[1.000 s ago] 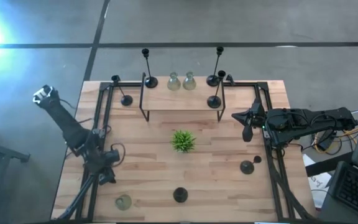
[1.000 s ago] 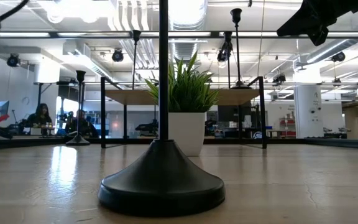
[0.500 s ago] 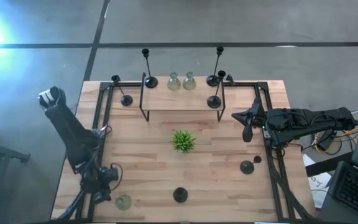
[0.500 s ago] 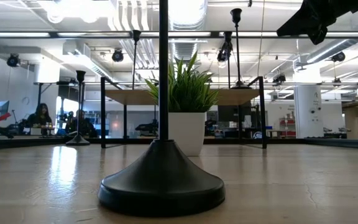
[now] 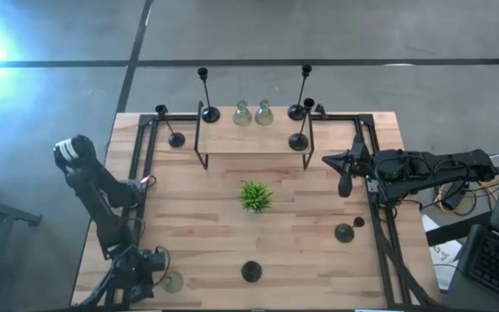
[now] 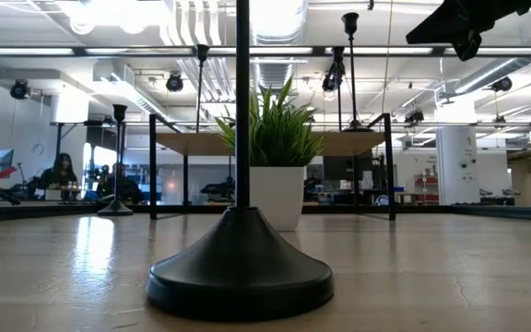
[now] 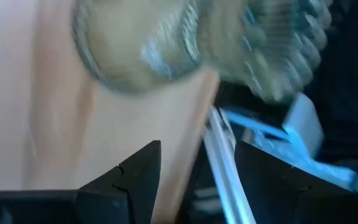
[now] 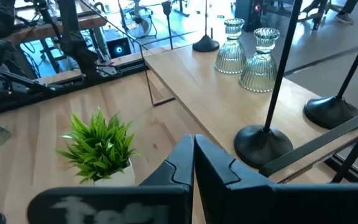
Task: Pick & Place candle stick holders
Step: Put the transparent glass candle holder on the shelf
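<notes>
A clear glass candle holder [image 5: 172, 281] stands on its base near the table's near left corner; it shows blurred in the left wrist view [image 7: 142, 50]. My left gripper [image 5: 156, 270] is open just left of it, with the holder ahead of the fingertips [image 7: 197, 168] and not between them. My right gripper [image 5: 342, 175] is shut and empty above the table's right side [image 8: 193, 155]. Two black holders stand on the table, one at the near edge [image 5: 250, 271] and one at the right [image 5: 344, 232]. Two glass holders [image 5: 253, 113] and tall black ones [image 5: 206, 95] stand on the far shelf.
A small spiky green plant [image 5: 255, 196] stands mid-table. The raised wooden shelf [image 5: 249, 139] on black legs spans the far side. Black frame rails [image 5: 379, 217] run along both table sides. A tall black holder [image 5: 176, 139] stands left of the shelf. People sit in the room beyond [image 6: 61, 175].
My left gripper has swung toward the table's near edge and come down beside the glass holder at the near left corner. The holder has not moved.
</notes>
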Controlling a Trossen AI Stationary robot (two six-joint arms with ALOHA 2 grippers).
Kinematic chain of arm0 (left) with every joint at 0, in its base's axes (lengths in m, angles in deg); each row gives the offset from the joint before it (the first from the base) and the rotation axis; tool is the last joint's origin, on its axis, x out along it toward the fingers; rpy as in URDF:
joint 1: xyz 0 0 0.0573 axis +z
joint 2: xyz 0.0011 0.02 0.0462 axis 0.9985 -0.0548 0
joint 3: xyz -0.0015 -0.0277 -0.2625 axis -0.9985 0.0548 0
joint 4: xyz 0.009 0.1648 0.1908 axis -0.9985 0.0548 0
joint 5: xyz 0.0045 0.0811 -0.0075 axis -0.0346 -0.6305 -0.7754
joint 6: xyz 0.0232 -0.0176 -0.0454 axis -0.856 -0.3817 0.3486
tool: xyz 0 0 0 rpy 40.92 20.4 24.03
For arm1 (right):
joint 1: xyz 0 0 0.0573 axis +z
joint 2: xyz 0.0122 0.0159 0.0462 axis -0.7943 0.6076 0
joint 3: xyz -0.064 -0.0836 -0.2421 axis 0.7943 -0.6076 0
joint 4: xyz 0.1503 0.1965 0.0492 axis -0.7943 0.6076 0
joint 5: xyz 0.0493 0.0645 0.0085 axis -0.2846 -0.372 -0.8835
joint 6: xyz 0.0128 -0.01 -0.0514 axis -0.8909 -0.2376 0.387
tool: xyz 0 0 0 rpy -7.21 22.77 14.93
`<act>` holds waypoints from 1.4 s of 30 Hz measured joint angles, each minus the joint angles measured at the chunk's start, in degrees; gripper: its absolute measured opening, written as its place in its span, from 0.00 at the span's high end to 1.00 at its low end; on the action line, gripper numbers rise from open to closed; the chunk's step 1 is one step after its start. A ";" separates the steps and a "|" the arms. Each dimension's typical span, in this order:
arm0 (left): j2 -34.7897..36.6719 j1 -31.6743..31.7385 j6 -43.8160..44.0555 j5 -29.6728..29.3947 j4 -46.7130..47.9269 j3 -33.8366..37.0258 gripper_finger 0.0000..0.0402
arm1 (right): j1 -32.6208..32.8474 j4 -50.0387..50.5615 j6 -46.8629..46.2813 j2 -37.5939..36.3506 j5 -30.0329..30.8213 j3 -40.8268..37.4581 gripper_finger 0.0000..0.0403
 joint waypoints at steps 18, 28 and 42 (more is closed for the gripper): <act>-9.02 -0.25 -12.65 -22.42 -0.35 -5.29 0.48 | -0.01 -0.34 1.83 0.00 -0.06 0.00 0.98; -8.86 -0.21 -12.86 -28.63 3.15 -5.20 0.48 | -0.01 -0.37 1.40 0.00 -0.13 0.00 0.98; -8.80 0.22 -20.75 -34.93 2.97 -5.18 0.48 | -0.01 -0.35 1.56 0.00 -0.13 0.00 0.98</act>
